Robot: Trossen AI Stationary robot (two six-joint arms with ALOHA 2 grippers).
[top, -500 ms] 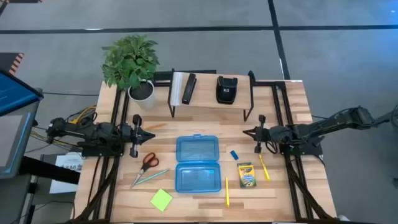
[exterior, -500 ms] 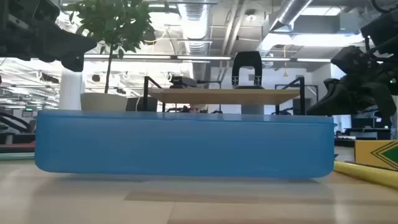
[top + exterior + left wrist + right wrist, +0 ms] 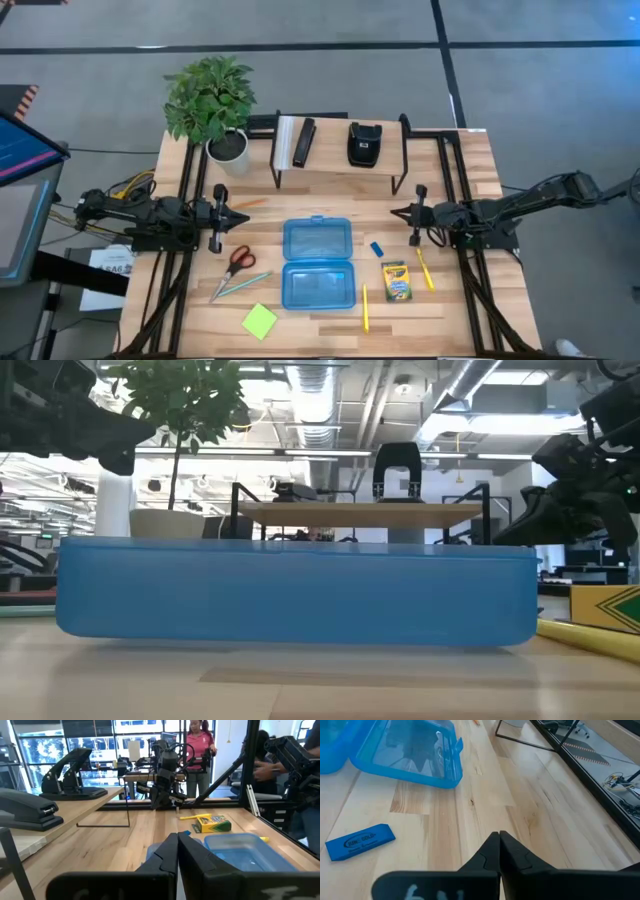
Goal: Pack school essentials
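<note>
No change from half a second ago: both my arms and every item sit exactly where they were.

My left gripper (image 3: 240,216) hangs over the table's left side, fingers pressed together, nothing in them. My right gripper (image 3: 397,211) mirrors it on the right, also clenched on nothing; in its wrist view the fingers meet at a point above bare wood.

Blue case (image 3: 317,262) lies open at table centre, both halves flat and, as far as I can see, holding nothing.

Items, all loose on the table:
- red-handled scissors (image 3: 238,261), left of the case
- teal pencil (image 3: 240,286), just below the scissors
- lime-green sticky-note pad (image 3: 260,321), near the front edge, left
- small blue eraser (image 3: 376,248), just right of the case
- yellow-green crayon box (image 3: 396,281), right of the case
- yellow pencils: one (image 3: 365,308) beside the crayon box, one (image 3: 424,268) farther right

Progress, my judgement: packing not started. Case is open and ready; all items remain to be picked and placed, then presumably the lid closed. The eraser is nearest my right gripper.
</note>
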